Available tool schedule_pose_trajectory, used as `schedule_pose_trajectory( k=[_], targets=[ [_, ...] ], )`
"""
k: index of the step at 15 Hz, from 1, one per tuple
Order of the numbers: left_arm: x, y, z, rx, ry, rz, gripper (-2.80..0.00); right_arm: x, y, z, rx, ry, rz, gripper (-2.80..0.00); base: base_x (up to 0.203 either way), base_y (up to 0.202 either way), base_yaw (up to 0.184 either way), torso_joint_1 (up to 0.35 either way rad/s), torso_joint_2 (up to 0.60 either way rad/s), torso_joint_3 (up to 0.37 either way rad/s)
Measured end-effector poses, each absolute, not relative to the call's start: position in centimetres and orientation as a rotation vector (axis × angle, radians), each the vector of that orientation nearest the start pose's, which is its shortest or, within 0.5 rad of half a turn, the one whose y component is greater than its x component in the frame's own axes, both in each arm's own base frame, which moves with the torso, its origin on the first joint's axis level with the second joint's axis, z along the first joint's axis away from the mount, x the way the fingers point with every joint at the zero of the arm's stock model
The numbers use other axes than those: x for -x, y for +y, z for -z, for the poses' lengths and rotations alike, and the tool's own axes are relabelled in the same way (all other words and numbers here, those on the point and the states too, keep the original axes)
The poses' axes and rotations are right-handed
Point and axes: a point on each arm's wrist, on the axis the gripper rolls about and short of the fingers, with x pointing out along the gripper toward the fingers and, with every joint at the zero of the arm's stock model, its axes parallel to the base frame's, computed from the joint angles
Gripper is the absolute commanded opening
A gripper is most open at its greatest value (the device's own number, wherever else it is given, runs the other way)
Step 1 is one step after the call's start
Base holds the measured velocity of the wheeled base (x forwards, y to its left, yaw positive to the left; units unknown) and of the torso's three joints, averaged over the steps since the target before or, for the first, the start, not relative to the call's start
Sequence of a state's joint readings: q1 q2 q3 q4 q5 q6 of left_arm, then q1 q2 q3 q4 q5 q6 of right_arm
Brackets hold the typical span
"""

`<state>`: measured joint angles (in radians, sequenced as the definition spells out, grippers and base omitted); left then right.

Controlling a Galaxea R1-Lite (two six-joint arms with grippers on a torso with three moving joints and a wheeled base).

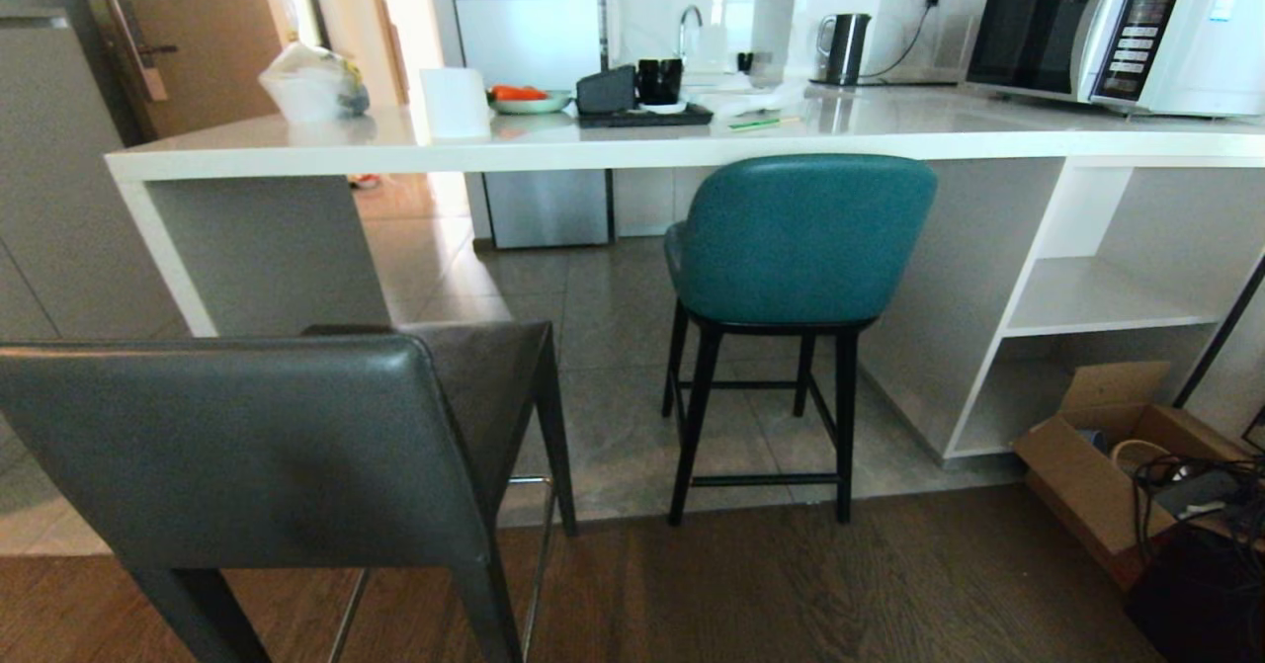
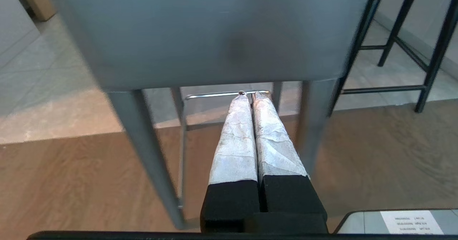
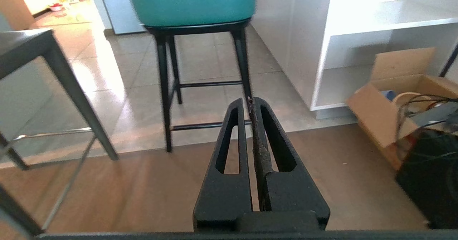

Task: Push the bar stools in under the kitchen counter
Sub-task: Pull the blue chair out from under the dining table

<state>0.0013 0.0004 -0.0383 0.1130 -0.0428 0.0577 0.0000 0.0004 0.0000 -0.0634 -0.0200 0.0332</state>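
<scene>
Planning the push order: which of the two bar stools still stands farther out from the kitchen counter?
The grey square-backed stool, on the robot's left, stands well out from the counter. The teal round-backed stool already has its back close to the counter's edge.

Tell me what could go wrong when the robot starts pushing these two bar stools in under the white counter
1. The square grey leather-backed stool stands well out on the wood floor; its legs may catch where the wood meets the tile and tip it.
2. The teal padded stool's rounded back reaches about level with the white stone counter slab, so it may bump the edge.
3. The open cardboard box and cables crowd the right side.
</scene>
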Motion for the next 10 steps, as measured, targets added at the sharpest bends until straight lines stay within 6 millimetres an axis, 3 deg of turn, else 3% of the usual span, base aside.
schedule_pose_trajectory(
  k=[10],
  targets=[
    [2.61,-0.10,-7.45,-0.056,0.074,0.044,-2.80,2.30,-0.05,-8.20,-0.037,-0.063,0.020,-2.80,0.000,-0.192,0.002,0.001,0.00,0.001]
  ],
)
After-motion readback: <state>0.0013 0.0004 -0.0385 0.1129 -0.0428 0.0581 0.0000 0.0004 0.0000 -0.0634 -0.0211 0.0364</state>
